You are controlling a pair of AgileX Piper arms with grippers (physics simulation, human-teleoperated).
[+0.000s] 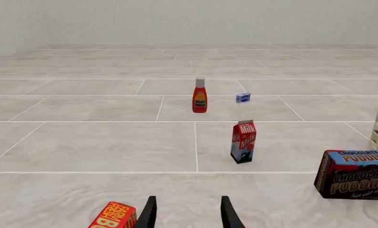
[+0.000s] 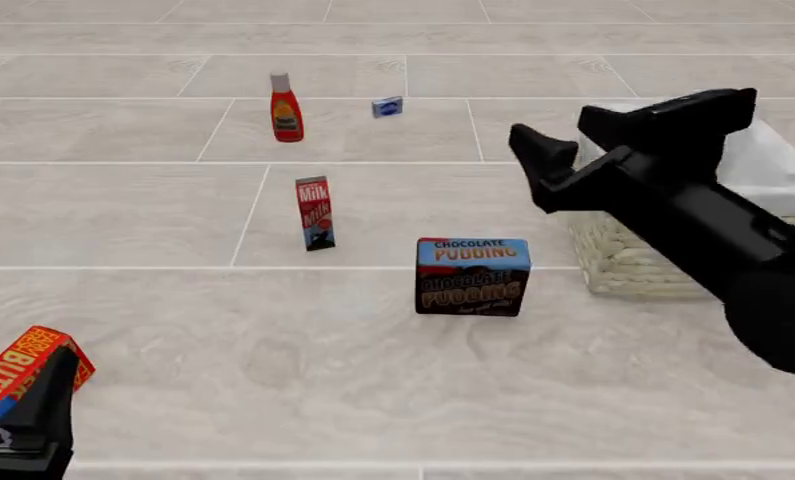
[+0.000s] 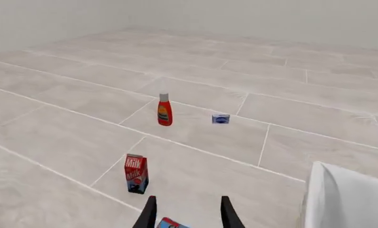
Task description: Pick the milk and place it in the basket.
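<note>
Your small tall milk carton with the red top and dark blue bottom (image 2: 314,212) is standing upright on the pale tiled tabletop (image 2: 370,380), out in the open with nothing touching it. The red ketchup bottle with the white cap (image 2: 285,107) sits farther back, with a tiny blue packet (image 2: 388,107) just to the right of it. The wide blue-and-red chocolate pudding box (image 2: 472,277) is near the carton, to its right and a bit closer to you, and the big beige wicker basket with the white cloth lining (image 2: 624,262) is just right of that box. Your right gripper (image 3: 187,213) hangs in the air over the basket's left side, jaws spread apart with nothing between them. Your left gripper (image 1: 187,213) is low at the near left corner, jaws also apart and holding nothing, right beside a red and orange butter box (image 2: 24,372).
</note>
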